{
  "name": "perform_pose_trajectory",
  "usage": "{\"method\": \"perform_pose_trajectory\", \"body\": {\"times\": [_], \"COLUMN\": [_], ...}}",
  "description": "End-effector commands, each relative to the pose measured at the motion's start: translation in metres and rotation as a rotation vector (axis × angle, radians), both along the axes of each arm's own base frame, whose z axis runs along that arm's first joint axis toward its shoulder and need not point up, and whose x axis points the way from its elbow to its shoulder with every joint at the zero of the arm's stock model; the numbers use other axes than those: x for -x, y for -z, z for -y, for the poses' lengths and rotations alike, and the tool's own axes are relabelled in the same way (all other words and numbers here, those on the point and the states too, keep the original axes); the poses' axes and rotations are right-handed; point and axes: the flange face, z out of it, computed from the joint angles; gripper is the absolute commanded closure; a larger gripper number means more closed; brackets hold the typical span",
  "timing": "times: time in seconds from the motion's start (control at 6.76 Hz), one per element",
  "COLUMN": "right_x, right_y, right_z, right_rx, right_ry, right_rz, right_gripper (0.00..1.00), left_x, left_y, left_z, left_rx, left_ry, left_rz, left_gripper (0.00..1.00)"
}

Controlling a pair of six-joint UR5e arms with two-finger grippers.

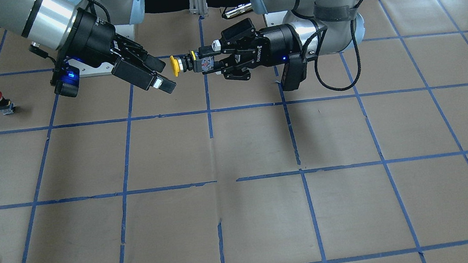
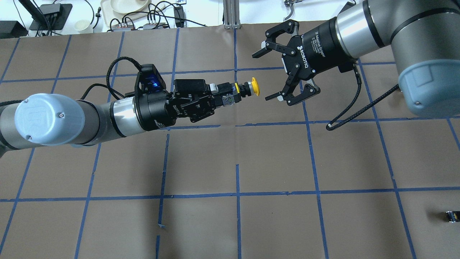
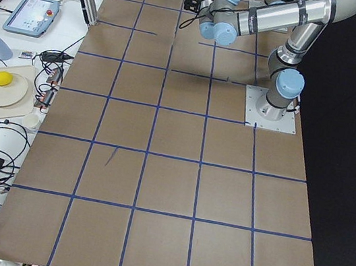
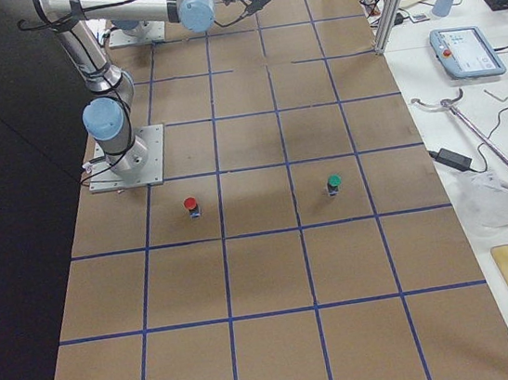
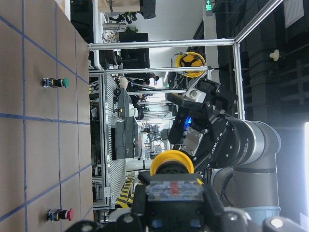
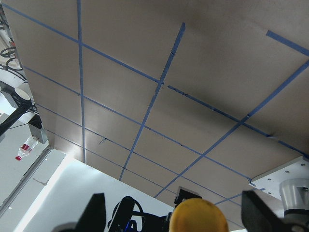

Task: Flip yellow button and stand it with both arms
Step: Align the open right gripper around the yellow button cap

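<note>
The yellow button is held in the air, lying horizontally, with its grey-black body in my left gripper, which is shut on it. Its yellow cap points at my right gripper, which is open and empty a short gap away, its jaws spread on either side of the cap's line. In the front-facing view the button sits between the left gripper and the right gripper. The cap shows in the left wrist view and at the bottom of the right wrist view.
A red-capped button stands on the brown paper table on the robot's right. A green-capped button stands beyond it. The red-capped button's dark body shows at the right edge of the top view. Cables and dishes lie on the far bench.
</note>
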Motion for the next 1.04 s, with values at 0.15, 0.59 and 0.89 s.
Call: {"method": "perform_pose_trajectory", "body": {"times": [0.15,0.59,0.89], "right_x": [-0.0017,-0.0018,-0.0020], "right_y": [0.0001,0.0044,0.0034], "right_z": [-0.0011,0.0017,0.0019], "right_rx": [-0.017,-0.022,-0.022], "right_ry": [0.009,0.007,0.008], "right_rz": [0.021,0.025,0.028], "right_gripper": [0.06,0.66,0.85], "left_x": [0.0001,0.0001,0.0002], "left_y": [0.0006,-0.0001,-0.0018], "left_z": [-0.0009,-0.0012,-0.0022], "left_rx": [0.005,0.008,0.011], "left_ry": [-0.002,-0.002,-0.002], "left_rz": [0.001,0.001,0.001], "left_gripper": [0.82,0.82,0.82]}}
